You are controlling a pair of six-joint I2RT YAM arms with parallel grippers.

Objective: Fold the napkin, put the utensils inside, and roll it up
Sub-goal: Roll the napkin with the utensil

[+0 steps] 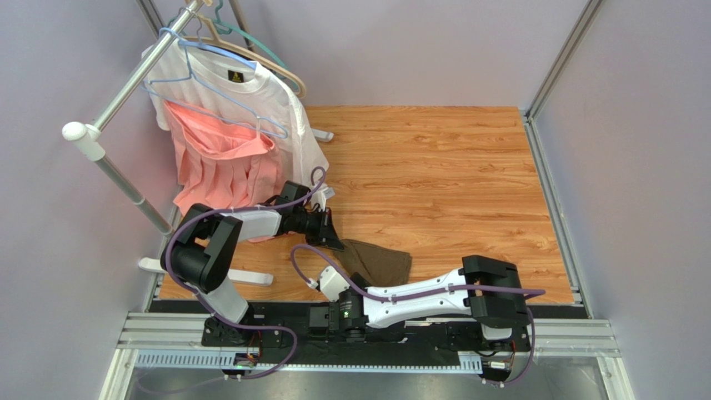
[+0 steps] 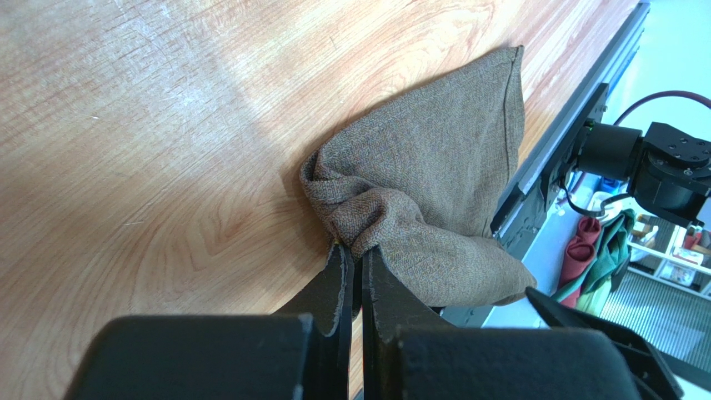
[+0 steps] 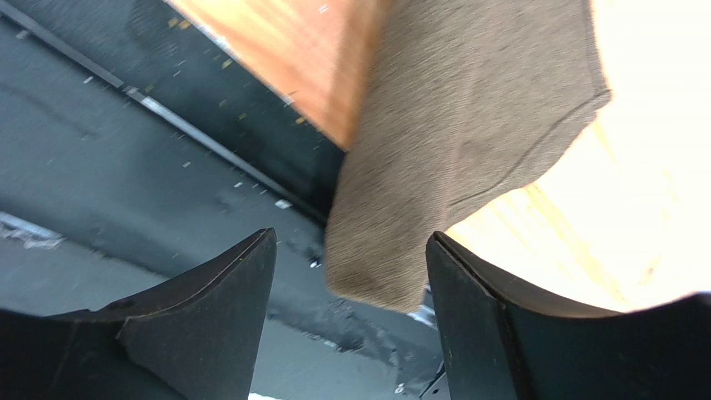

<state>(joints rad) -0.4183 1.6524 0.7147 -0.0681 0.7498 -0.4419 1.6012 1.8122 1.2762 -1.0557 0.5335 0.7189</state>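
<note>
The olive-brown napkin [image 1: 380, 260] lies bunched at the near edge of the wooden table [image 1: 434, 183], partly hanging over the front. My left gripper [image 1: 332, 237] is shut on a pinched fold of the napkin [image 2: 417, 192] at its left side. My right gripper [image 1: 321, 282] is open just in front of the table edge, and a hanging corner of the napkin [image 3: 442, 158] sits between its fingers [image 3: 213, 300] without being gripped. The knife and fork are out of view.
A clothes rack [image 1: 108, 108] at the far left holds a white T-shirt [image 1: 250, 92] and a pink garment [image 1: 221, 162] on hangers. A black rail [image 1: 375, 321] runs along the table's near edge. Grey walls enclose the table.
</note>
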